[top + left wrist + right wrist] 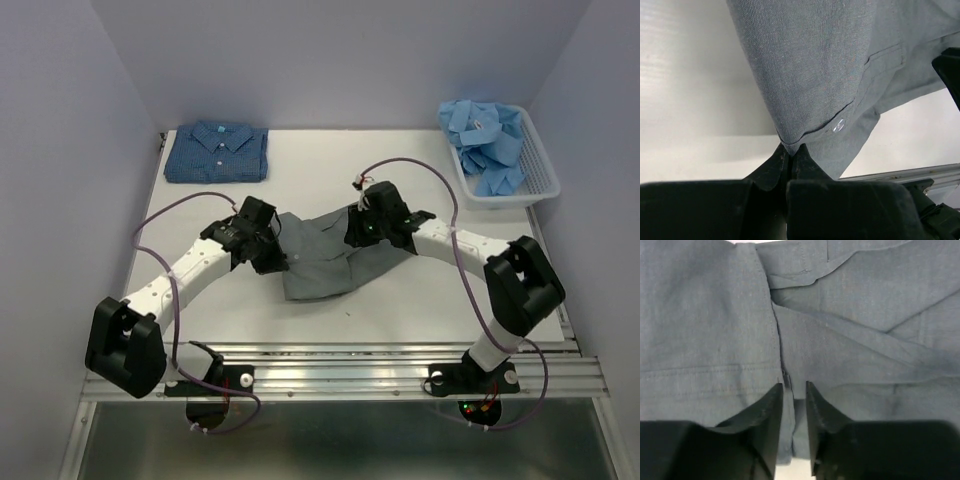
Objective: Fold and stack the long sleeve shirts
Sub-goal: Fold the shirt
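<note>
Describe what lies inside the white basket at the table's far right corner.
The white basket holds crumpled light blue shirts. Their number and the basket's floor beneath them are hidden.

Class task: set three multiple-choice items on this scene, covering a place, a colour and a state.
1. Where on the table lies the folded dark blue shirt? A far left; B near right; C middle.
2. What colour are the shirts in the basket? A grey; B light blue; C white.
3. The left gripper is: A wide open; B shut on the grey shirt; C shut on nothing.
Answers: 1 A, it sits by the far left corner; 2 B, all are light blue; 3 B, its fingers pinch the cloth's edge.
</note>
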Available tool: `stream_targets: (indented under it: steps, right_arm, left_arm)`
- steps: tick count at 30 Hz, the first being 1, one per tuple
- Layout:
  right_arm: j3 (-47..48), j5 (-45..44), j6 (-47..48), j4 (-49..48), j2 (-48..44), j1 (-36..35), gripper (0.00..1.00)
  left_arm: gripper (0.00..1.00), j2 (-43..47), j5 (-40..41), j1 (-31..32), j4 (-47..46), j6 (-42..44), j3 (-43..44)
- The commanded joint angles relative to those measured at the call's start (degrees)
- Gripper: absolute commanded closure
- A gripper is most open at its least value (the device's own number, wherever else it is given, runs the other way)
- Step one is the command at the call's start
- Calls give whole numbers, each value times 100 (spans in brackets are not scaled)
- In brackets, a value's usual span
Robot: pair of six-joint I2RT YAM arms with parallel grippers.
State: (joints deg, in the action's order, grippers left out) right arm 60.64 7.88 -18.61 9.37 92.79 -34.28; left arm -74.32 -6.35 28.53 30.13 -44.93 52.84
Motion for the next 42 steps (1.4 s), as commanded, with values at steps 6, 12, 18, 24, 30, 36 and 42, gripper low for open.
stream_targets:
  steps: [6, 12, 18, 24, 30, 36, 42]
  right_arm:
    - [869, 276, 95, -295, 1249, -684, 83]
    - [1116, 179, 165, -164, 1794, -1098, 85]
    - [1169, 608, 138, -242, 2076, -1580, 86]
    - [1134, 1286, 112, -567, 1962, -1687, 86]
    - [1283, -443, -63, 98, 1655, -1687, 85]
    - [1380, -1394, -143, 391, 1338, -1687, 83]
    - [1398, -1657, -99, 513, 1162, -1626, 80]
  left_arm:
    - [100, 147, 301, 65, 1021, -174, 595]
    - [100, 85, 424, 73, 1162, -122, 1043]
    - [100, 50, 353, 91, 732, 168, 1598]
    - [100, -196, 248, 179, 363, 458, 1686]
    - [100, -337, 152, 345, 213, 678, 1361]
    - [100, -407, 73, 486, 37, 731, 1246]
    - [100, -364, 169, 592, 142, 766, 1361]
